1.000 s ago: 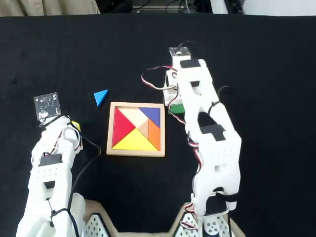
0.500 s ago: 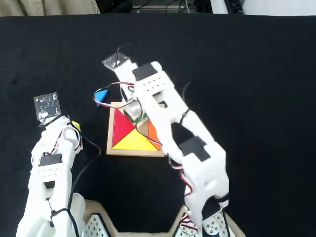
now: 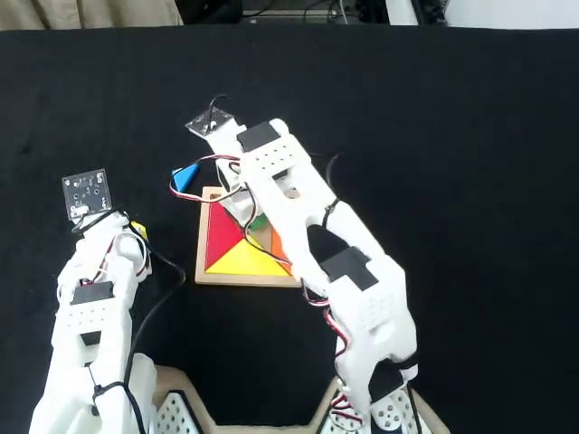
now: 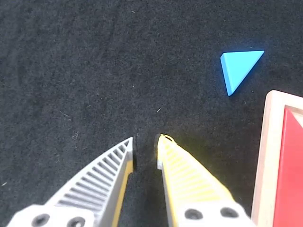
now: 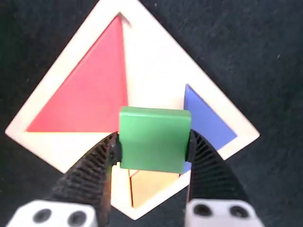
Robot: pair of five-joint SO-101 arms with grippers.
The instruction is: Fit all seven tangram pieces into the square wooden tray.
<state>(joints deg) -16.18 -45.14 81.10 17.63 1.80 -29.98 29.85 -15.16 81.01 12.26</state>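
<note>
The green square [image 5: 154, 139] looks like a small, stiff, light block with smooth painted faces. It is best gripped across two opposite flat edges, which is how the right pincer [image 5: 154, 142] clamps it, hanging just above the tray [image 5: 151, 66]. A smooth piece like this could probably twist in the grip, so it likely needs lowering flat and lined up with its gap.

The tray [image 3: 226, 279] sits near the middle of the desk [image 3: 452, 136]. It holds a red triangle [image 5: 90, 90], a yellow triangle [image 3: 240, 260], a dark blue triangle [image 5: 206, 118] and a tan piece [image 5: 151, 187], with bare wood between red and blue.

A light blue triangle [image 4: 239, 68] lies flat on the desk, just beside the tray's far left corner. Being thin, it probably wants pinching across its sides. The left pincer [image 4: 145, 139] hovers near the desk's left edge, narrowly parted and holding nothing.
</note>
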